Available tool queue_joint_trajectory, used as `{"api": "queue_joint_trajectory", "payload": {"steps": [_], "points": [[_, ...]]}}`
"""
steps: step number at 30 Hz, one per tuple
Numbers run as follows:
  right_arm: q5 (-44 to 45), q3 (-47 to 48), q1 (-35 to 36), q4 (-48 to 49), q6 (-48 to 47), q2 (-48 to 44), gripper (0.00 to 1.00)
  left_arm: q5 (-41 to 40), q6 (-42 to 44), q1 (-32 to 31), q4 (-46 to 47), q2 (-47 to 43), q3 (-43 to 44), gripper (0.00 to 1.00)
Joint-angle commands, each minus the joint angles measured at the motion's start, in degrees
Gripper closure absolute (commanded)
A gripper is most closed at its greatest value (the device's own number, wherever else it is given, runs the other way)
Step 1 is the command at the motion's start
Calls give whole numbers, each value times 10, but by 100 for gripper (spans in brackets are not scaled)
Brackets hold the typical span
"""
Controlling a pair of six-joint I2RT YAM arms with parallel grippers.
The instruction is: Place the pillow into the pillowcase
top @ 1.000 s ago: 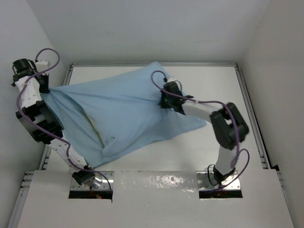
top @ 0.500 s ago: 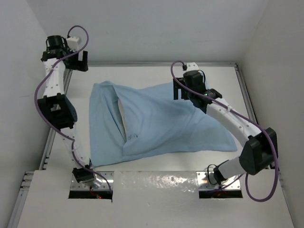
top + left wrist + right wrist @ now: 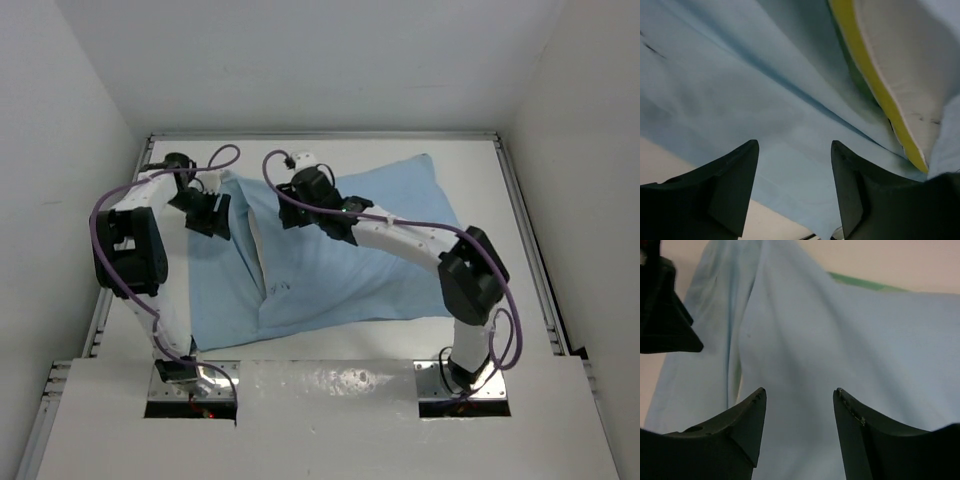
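Pillowcase (image 3: 390, 260) beneath, left claw (image 3: 795, 145) half open and empty, right claw (image 3: 799, 391) the same

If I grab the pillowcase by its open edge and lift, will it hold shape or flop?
Likely floppy: the pillowcase lies in soft folds and creases. It is probably thin and light, since it drapes closely over the pillow. It may slip in a shallow pinch, because the fabric looks smooth.

The pillowcase (image 3: 330, 280) is thin, matt light-blue cloth with soft creases, the pillow (image 3: 900, 60) is matt white cloth with a smooth yellow band, the left tool (image 3: 795, 145) and right tool (image 3: 800, 392) have dark matt plastic-looking fingers, and the desk (image 3: 480, 180) is smooth white.
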Motion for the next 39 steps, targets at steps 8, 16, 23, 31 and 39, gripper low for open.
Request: {"api": "queue_joint_trajectory", "payload": {"steps": [8, 16, 23, 31, 39], "points": [[18, 74, 74, 29, 31, 96, 44, 77, -50, -8, 84, 29, -28, 40], [82, 14, 84, 63, 59, 85, 40, 39, -89, -43, 153, 71, -67, 39], [86, 21, 96, 51, 21, 106, 36, 28, -117, -58, 175, 120, -40, 99], [116, 151, 94, -83, 57, 242, 45, 56, -34, -28, 70, 28, -5, 100], [63, 124, -6, -28, 192, 239, 100, 164, 76, 27, -159, -1, 188, 100]]}}
